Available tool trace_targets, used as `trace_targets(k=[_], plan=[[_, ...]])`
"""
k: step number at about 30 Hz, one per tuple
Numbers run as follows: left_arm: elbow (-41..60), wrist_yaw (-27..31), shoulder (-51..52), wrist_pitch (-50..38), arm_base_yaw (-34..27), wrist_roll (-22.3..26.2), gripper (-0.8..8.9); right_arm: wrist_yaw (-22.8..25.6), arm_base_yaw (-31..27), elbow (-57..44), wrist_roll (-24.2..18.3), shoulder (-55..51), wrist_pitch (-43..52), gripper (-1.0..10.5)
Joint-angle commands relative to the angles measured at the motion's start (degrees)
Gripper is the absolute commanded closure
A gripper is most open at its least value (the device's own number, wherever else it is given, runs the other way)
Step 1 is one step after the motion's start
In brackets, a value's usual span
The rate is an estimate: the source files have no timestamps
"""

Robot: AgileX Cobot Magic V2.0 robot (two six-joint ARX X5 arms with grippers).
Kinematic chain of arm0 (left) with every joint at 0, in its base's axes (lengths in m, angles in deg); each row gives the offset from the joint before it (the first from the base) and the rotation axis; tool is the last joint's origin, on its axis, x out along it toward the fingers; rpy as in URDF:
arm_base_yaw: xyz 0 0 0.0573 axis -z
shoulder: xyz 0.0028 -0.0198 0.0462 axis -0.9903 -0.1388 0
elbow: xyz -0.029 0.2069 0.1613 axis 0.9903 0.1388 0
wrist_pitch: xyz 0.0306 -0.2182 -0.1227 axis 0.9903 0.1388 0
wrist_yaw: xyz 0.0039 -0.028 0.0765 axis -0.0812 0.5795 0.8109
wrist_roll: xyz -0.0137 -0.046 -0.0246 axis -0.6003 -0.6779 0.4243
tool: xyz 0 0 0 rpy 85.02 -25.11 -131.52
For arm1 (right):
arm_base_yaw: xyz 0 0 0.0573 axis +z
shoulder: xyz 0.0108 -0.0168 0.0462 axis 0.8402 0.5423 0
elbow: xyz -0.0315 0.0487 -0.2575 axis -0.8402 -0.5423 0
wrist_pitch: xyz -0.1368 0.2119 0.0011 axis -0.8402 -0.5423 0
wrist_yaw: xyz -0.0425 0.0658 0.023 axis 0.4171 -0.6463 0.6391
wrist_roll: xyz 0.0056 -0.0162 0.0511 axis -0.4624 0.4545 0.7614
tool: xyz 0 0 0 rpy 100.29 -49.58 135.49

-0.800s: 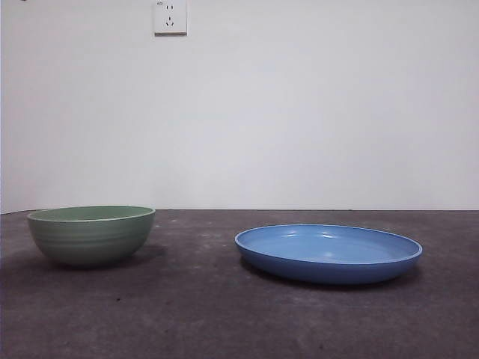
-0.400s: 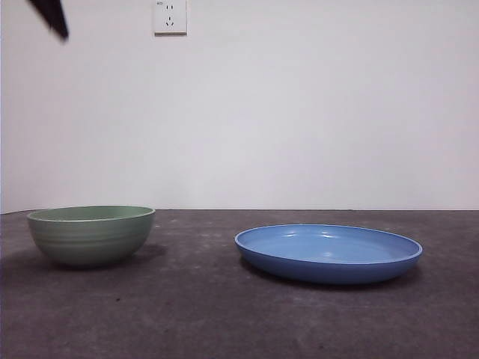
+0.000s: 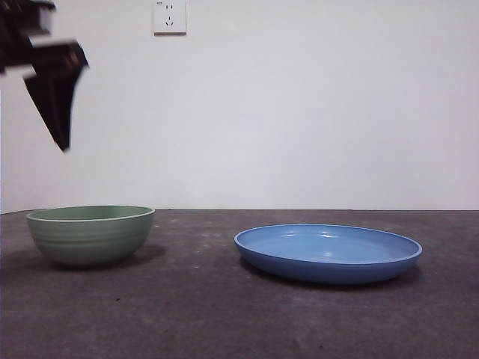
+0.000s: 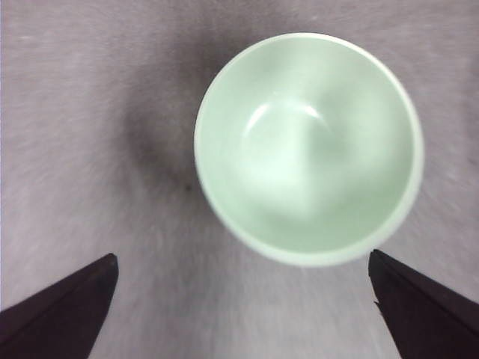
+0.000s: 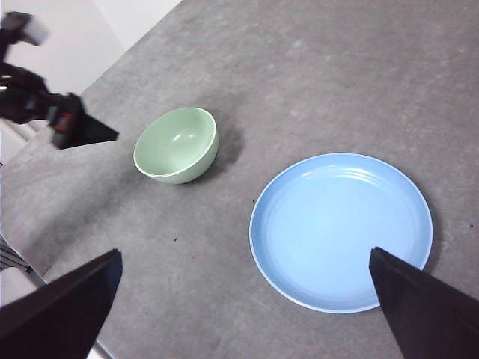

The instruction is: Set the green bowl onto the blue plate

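So nothing's really been done on the task yet, as far as I can see. Far left, the left gripper point(image 3: 58, 112) hangs in the air above the bowl point(image 3: 90, 235), a bit to its outer side, touching nothing. Its wrist camera looks straight down into the bowl point(image 4: 308, 148), and the jaws are wide apart with nothing between them. The bowl sits upright and empty on the grey tabletop point(image 3: 224, 314).

Moving right, there's a clear gap of bare tabletop, then the plate point(image 3: 328, 253), also empty, lying flat. Bowl and plate are well apart.

The right gripper point(image 5: 247, 314) is up high, looking down over both dishes; jaws spread apart there too, holding nothing. I'd guess it's just waiting.

What's left is pretty much everything: come down on the bowl, grab the rim, lift, carry it across and set it on the plate. Looks like the approach stage to me.
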Motion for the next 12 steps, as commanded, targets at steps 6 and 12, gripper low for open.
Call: trace_targets(k=[6, 12], plan=[[-1.22, 0.15, -9.99, -7.32, -1.88, 0.85, 1.6, -0.15, 0.28, 1.01, 0.57, 0.22, -0.44, 3.3], [-1.22, -3.06, -15.02, -9.88, -4.55, 0.85, 1.63, -0.13, 0.28, 1.01, 0.55, 0.22, -0.48, 3.3]])
